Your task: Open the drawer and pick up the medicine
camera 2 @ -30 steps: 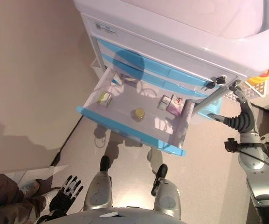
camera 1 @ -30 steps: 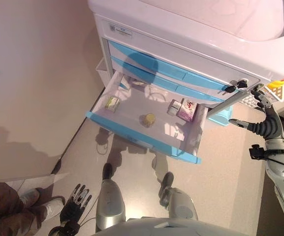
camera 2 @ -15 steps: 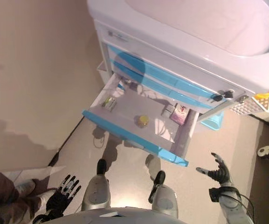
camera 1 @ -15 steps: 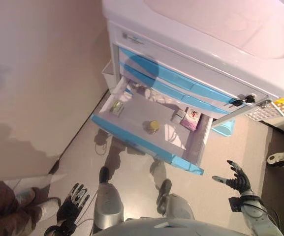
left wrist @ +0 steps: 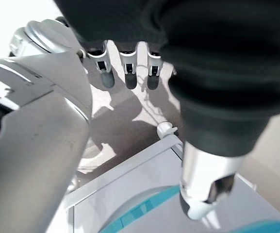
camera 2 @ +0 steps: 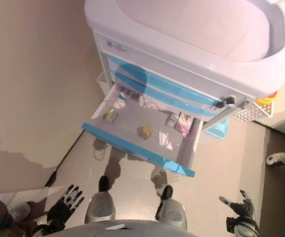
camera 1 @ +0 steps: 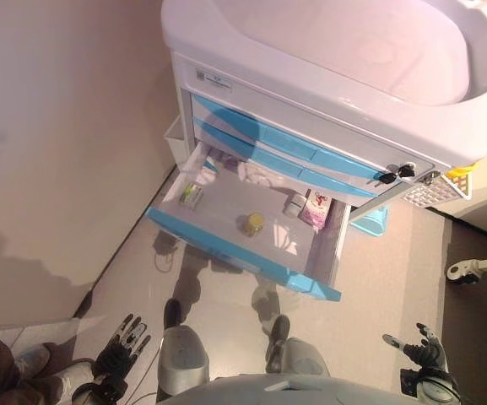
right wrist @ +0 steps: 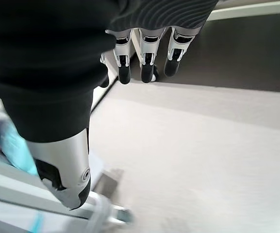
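Note:
The white cart (camera 1: 327,93) has blue drawers. One drawer (camera 1: 241,251) stands pulled out. Inside it lie a small green-white box (camera 1: 191,196), a yellow-capped bottle (camera 1: 253,223), a small white box (camera 1: 295,203) and a pink medicine box (camera 1: 315,209). My left hand (camera 1: 121,350) hangs low on the left, open and empty, with straight fingers (left wrist: 126,68). My right hand (camera 1: 420,350) hangs low on the right, well below and right of the drawer, open and empty, its fingers (right wrist: 144,63) over bare floor.
Keys (camera 1: 391,175) hang in the cart's lock at its right corner. A white mesh basket (camera 1: 433,190) hangs on its right side, with a blue bin (camera 1: 370,221) below. A white caster leg (camera 1: 475,268) is on the floor at right. A person's leg and shoe (camera 1: 2,371) are at lower left. A wall (camera 1: 57,126) runs along the left.
My right hand has dropped from beside the cart's right corner down toward the floor, away from the drawer. The camera has shifted. The drawer stays open.

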Tool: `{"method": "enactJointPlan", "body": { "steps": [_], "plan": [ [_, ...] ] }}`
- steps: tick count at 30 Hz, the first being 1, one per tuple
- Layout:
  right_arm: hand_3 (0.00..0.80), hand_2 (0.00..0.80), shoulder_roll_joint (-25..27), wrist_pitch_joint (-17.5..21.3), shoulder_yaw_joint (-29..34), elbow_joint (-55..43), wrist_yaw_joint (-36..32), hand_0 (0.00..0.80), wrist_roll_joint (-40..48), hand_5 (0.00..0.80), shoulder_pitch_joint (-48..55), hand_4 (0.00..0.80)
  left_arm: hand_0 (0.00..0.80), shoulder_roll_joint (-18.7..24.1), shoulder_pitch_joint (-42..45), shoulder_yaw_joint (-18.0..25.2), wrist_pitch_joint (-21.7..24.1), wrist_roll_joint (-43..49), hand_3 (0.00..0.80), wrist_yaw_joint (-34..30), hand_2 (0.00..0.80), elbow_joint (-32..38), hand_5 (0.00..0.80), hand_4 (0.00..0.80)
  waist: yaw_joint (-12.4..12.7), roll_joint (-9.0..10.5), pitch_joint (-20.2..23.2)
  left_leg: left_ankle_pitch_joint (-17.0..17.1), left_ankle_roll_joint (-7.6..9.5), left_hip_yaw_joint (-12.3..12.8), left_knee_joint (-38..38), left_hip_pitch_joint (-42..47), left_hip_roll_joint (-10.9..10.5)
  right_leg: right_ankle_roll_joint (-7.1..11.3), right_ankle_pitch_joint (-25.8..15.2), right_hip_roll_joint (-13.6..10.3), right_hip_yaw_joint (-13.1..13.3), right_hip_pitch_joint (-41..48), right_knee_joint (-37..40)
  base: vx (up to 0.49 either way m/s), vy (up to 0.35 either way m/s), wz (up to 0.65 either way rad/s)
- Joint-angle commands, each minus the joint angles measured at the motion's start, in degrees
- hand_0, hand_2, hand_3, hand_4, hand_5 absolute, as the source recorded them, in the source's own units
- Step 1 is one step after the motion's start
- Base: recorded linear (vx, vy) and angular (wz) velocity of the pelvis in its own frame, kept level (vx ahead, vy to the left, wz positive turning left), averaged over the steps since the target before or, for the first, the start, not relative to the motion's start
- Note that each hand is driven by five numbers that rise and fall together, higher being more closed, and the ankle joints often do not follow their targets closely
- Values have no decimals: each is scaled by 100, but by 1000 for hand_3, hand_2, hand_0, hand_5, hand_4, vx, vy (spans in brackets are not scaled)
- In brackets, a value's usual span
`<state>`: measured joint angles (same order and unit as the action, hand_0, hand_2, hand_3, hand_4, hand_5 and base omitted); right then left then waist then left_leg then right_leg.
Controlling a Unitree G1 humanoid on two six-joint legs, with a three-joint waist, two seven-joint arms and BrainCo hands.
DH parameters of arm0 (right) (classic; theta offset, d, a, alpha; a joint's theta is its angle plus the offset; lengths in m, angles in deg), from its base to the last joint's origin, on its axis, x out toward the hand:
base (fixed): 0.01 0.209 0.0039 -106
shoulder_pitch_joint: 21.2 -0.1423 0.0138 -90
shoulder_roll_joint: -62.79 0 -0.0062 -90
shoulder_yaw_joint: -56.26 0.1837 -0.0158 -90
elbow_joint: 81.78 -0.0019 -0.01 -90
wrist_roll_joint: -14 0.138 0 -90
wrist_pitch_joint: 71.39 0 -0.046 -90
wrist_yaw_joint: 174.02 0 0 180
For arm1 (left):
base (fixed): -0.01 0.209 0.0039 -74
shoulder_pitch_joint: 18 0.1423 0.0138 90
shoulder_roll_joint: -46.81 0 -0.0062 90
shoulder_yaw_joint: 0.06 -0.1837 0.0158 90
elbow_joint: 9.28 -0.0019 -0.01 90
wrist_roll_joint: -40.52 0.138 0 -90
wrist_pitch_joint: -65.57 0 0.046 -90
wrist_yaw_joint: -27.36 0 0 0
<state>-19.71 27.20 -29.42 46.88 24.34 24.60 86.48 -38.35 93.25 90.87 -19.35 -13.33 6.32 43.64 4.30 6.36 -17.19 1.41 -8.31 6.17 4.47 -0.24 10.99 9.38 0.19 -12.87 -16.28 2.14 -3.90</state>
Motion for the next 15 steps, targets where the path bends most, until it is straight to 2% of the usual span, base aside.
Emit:
{"method": "enactJointPlan", "body": {
  "steps": [1,5,11,15],
  "plan": [
    [0,0,311,561,364,-783,16,0,-9,0,53,0,0,-45,142,75,39,126,0,-18,0,164,0,0,-18,-90,34,-182,412,209,186,-34,-38,134,-542,-59,-78,-282,12,-12,44,-3],
    [0,0,468,833,558,-1923,-379,0,-434,0,268,0,0,-183,339,117,83,129,0,-72,0,225,0,0,-96,-134,95,-176,438,238,120,-22,-79,146,-539,-86,-56,-333,24,-3,60,-8],
    [0,0,1147,1281,739,-3203,-690,0,-794,0,221,0,0,-272,309,-30,252,-67,0,-99,0,75,0,0,-139,-202,119,-173,437,246,134,-115,-111,150,-507,-128,-29,-471,-39,-11,67,-7],
    [0,0,1562,1397,807,-4083,-1064,0,-814,0,158,0,0,-334,290,-91,359,-182,0,-147,0,-70,0,0,-121,-232,127,-196,427,206,205,-195,-132,143,-451,-158,-16,-546,-129,11,61,0]
  ]
}}
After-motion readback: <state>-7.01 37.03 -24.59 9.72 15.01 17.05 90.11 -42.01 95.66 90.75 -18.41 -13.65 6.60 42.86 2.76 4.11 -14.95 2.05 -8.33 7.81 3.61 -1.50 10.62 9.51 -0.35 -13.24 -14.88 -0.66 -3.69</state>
